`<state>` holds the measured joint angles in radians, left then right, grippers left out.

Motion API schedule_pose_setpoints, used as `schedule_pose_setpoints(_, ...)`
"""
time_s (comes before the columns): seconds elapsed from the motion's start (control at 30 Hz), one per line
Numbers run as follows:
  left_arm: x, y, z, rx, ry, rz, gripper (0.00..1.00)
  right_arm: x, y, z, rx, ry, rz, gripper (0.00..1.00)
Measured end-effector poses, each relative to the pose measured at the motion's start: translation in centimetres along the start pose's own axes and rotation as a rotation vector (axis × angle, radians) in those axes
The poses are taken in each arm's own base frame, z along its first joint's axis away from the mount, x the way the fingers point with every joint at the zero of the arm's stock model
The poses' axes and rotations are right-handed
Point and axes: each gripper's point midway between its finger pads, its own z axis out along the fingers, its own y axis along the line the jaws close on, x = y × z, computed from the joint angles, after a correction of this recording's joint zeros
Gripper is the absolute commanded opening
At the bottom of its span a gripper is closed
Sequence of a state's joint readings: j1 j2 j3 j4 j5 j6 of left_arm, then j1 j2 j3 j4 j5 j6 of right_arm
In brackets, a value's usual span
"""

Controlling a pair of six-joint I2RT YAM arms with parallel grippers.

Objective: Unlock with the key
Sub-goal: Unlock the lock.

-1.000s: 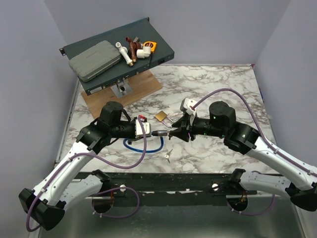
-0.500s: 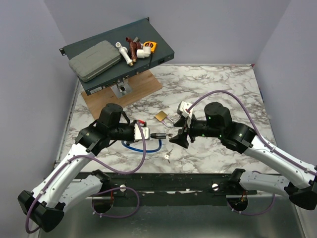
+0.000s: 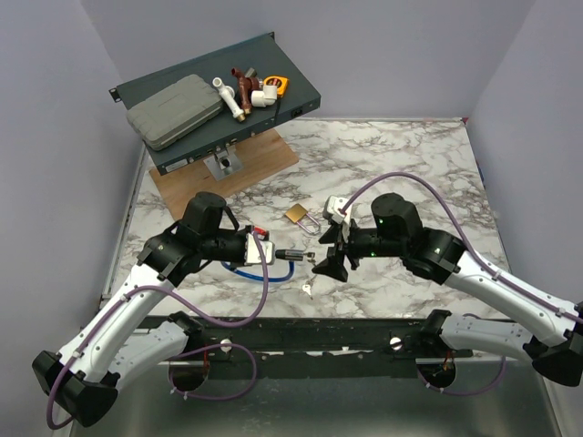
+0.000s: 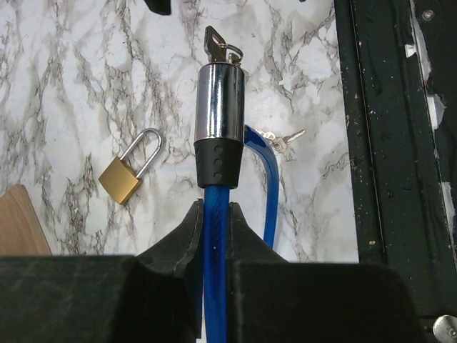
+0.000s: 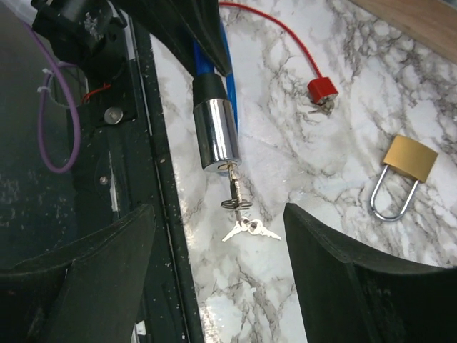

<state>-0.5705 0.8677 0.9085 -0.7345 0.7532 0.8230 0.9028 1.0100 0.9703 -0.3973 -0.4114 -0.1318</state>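
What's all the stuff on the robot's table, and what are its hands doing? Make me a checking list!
Surface: marble-pattern table; wooden board at the far left.
Job's things: key sits in the chrome end of the blue cable lock.
Clutter: spare keys, brass padlock and red lock lie loose.
Grippers: left gripper shut on the blue cable lock; right gripper open, facing the key, not touching.
Cables: purple cables loop along both arms.
Surroundings: rack unit carrying grey case, pipe fittings, tape measure.
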Motion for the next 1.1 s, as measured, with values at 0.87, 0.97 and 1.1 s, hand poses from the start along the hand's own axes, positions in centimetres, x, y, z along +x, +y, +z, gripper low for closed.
schedule_pose_setpoints(0.87, -0.2, -0.3, 0.0, 0.019, -0.014, 0.044, 0.00, 0.6, -0.1, 1.7, -0.056, -0.024, 0.004, 0.45)
schedule_pose_setpoints(0.97, -0.2, -0.3, 0.0, 0.019, -0.014, 0.045, 0.00, 0.6, 0.0, 1.7, -0.059, -0.024, 0.004, 0.42)
schedule_pose_setpoints(1.1, -0.2, -0.3, 0.0, 0.019, -0.014, 0.047, 0.00, 0.6, 0.1, 1.7, -0.068, -0.024, 0.003, 0.35)
